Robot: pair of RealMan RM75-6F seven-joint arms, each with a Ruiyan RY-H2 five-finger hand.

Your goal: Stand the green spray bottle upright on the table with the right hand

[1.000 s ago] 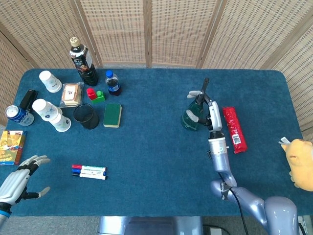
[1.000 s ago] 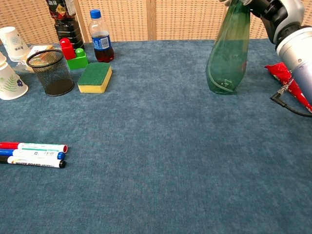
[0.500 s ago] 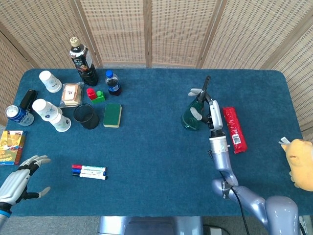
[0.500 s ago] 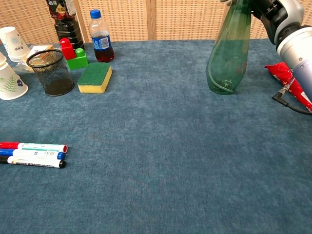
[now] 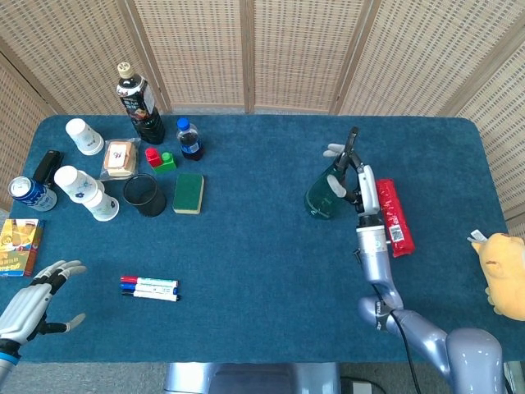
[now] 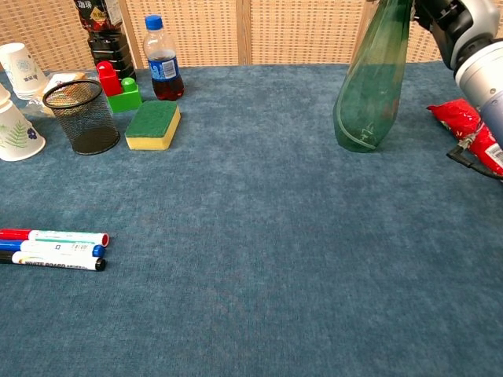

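Observation:
The green spray bottle (image 5: 320, 197) stands on its base right of the table's middle, leaning slightly; the chest view shows its translucent body (image 6: 365, 94) with the base on the blue cloth. My right hand (image 5: 349, 172) is at the bottle's top, fingers open around the neck and spray head. Only the wrist and part of that hand (image 6: 452, 20) show in the chest view's top right corner. My left hand (image 5: 29, 308) hovers at the table's near left corner, fingers spread, holding nothing.
A red packet (image 5: 392, 215) lies just right of the bottle, and a yellow toy (image 5: 504, 271) sits at the right edge. At the left are a sponge (image 5: 189, 193), a black mesh cup (image 5: 145, 195), paper cups, drink bottles and markers (image 5: 150, 287).
My right hand and forearm have shifted a little to the right at the bottle's top. The bottle's base has stayed in place. The left hand has not moved.

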